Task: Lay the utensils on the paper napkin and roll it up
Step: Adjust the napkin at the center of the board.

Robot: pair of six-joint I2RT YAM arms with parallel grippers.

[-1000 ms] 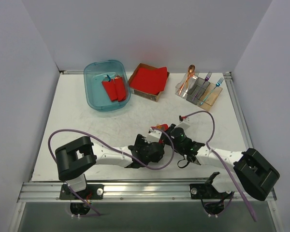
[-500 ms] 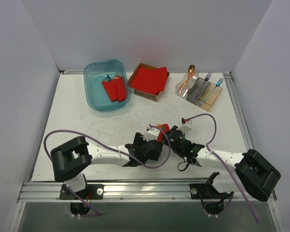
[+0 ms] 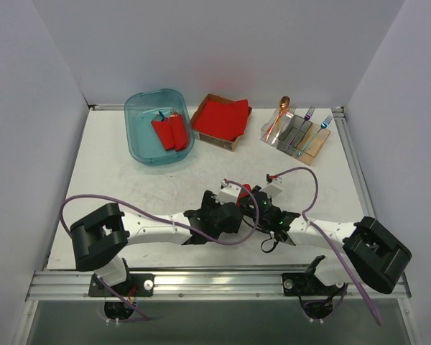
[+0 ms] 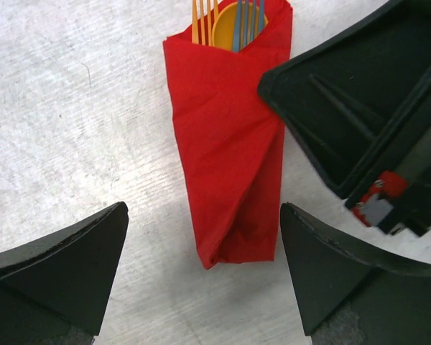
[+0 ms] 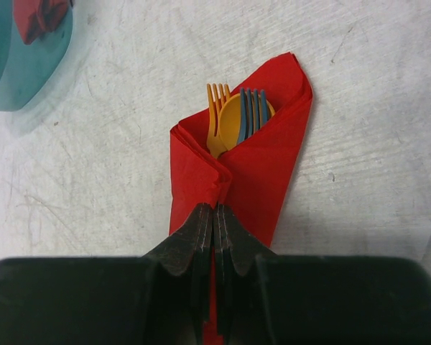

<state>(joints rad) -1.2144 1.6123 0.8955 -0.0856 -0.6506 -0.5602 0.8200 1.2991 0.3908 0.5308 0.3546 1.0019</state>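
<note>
- The counter point(image 3: 115, 180) is a white board, scuffed and streaked with fine grey scratches that show plainly in both wrist views.
- Plain pale walls point(image 3: 223, 50) close it in at the back and on both sides. A metal rail point(image 3: 215, 284) runs along the near edge.
- The paper napkin point(image 4: 230, 136) lies flat on the counter near the front, about midway across. It is wrapped into a narrow red cone around the utensils point(image 5: 233, 115).
- An orange fork, a yellow spoon bowl and blue fork tines poke out of the napkin's open end.
- The left jaws stand wide open, one finger point(image 4: 65, 266) on each side of the napkin's closed end, touching nothing.
- The right jaws are closed, with their tips on the napkin's overlapping fold. The paper bunches up there, and red shows between the fingers point(image 5: 194, 237).
- Well behind the napkin and to its left stands a clear teal tub point(image 3: 133, 140) holding short red bundles point(image 3: 170, 131).
- Straight behind the napkin, a brown cardboard box point(image 3: 226, 142) carries a thick red stack point(image 3: 221, 117).
- Behind the napkin and to its right, a clear organiser point(image 3: 312, 147) holds loose cutlery point(image 3: 280, 115).
- Purple cables point(image 3: 129, 205) loop over the counter on either side of the napkin.
</note>
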